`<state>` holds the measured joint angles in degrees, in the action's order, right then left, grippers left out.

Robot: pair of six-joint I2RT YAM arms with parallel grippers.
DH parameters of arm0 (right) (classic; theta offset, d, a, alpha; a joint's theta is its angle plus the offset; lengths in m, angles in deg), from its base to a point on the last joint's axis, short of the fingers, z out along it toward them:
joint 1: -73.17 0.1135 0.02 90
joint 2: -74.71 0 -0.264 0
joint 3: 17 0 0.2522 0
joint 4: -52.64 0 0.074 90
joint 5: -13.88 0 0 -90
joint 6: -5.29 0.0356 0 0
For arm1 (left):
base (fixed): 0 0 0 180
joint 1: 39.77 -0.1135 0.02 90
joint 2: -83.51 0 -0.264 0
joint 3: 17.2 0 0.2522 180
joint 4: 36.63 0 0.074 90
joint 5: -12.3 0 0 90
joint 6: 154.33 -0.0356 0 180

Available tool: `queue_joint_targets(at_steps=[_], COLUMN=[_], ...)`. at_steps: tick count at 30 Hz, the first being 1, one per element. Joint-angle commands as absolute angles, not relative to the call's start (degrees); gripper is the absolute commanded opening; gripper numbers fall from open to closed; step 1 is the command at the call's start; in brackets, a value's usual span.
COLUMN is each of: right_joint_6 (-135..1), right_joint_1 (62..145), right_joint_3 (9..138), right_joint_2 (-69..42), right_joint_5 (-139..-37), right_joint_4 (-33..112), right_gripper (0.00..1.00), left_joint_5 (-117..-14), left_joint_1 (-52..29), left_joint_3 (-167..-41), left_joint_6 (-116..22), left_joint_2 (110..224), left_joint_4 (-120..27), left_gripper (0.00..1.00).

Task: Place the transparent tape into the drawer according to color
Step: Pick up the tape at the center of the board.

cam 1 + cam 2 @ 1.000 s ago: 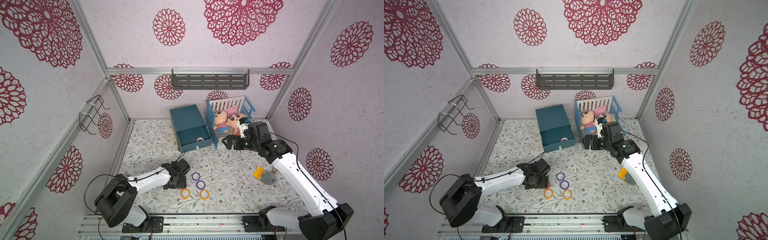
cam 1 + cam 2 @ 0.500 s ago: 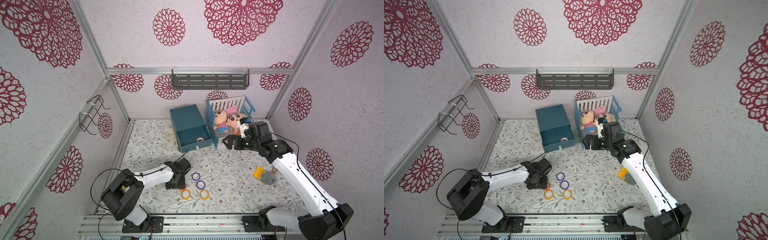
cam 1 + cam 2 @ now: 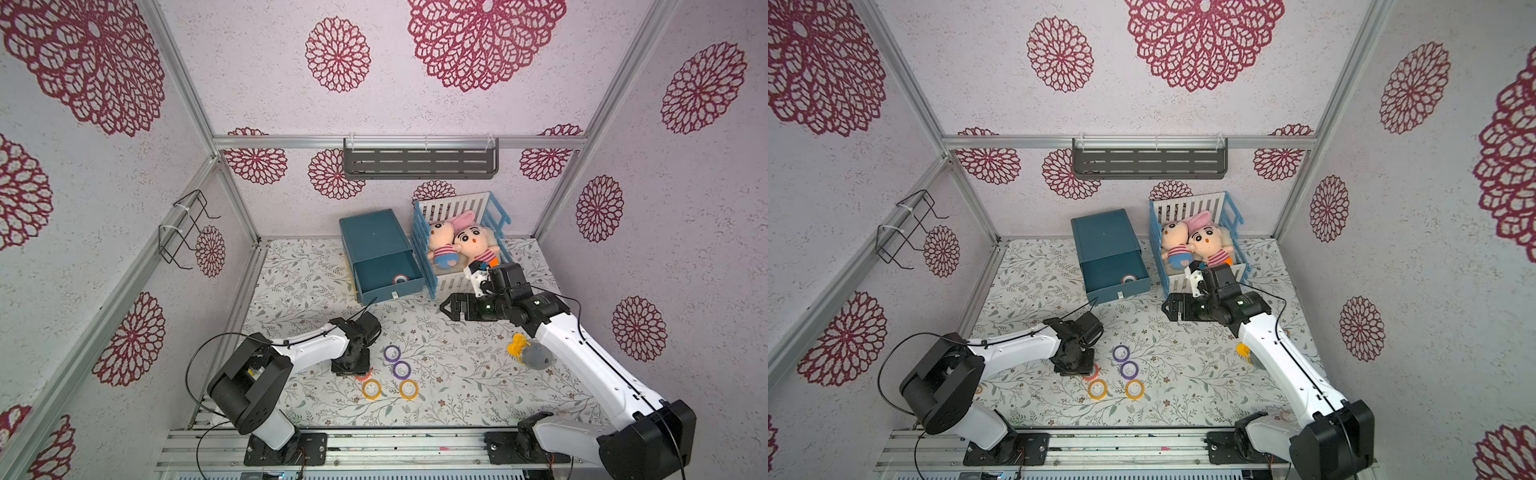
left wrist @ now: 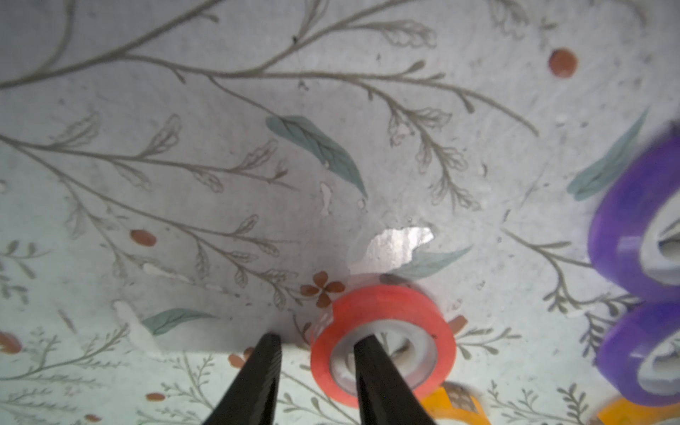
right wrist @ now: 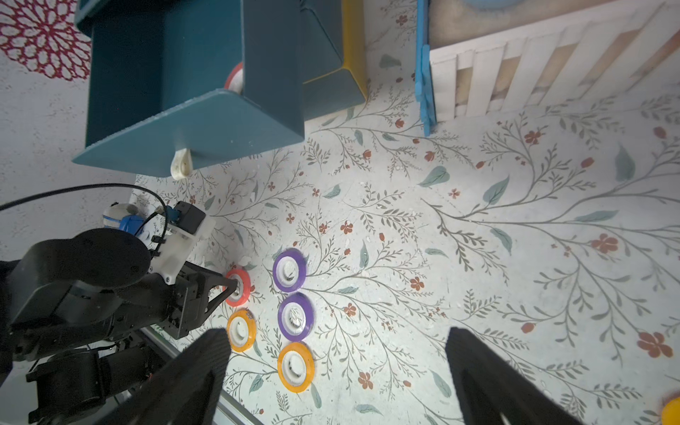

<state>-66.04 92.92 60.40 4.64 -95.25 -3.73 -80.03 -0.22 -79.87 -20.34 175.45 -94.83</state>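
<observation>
My left claw point(image 4: 316, 338) is partly apart, astride the wall of the red tape roll point(image 4: 386, 301), not clamped. My right claw point(image 5: 336, 331) is wide apart.

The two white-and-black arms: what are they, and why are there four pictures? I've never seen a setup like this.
They are robot arms, a left arm and a right arm, each ending in a two-fingered gripper. Two pictures look down from overhead and are nearly alike. The other two come from cameras on the wrists.

On the flowered table lie two purple tape rolls, two orange tape rolls and a red tape roll. A second red roll sits in the open blue drawer, beside a toy crib with two dolls.

The left gripper straddles the red tape roll's wall, one finger in the hole and one outside, not yet pinching. The right gripper hangs open and empty.
</observation>
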Motion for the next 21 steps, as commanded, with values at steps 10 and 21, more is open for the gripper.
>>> queue_joint_targets(at_steps=[10,21], right_joint_6=[-66.3,-66.1], right_joint_1=[92.3,92.2], right_joint_3=[61.6,61.8], right_joint_2=[6.0,5.6], right_joint_5=[-96.2,-96.6], right_joint_4=[-0.9,-0.2], right_gripper=[0.99,0.99], left_joint_5=[-79.8,-82.7], left_joint_1=[-0.8,-1.1], left_joint_3=[-78.2,-79.4], left_joint_6=[-21.4,-20.7], left_joint_2=[178.7,175.3], left_joint_4=[-97.1,-99.3], left_gripper=[0.04,0.00])
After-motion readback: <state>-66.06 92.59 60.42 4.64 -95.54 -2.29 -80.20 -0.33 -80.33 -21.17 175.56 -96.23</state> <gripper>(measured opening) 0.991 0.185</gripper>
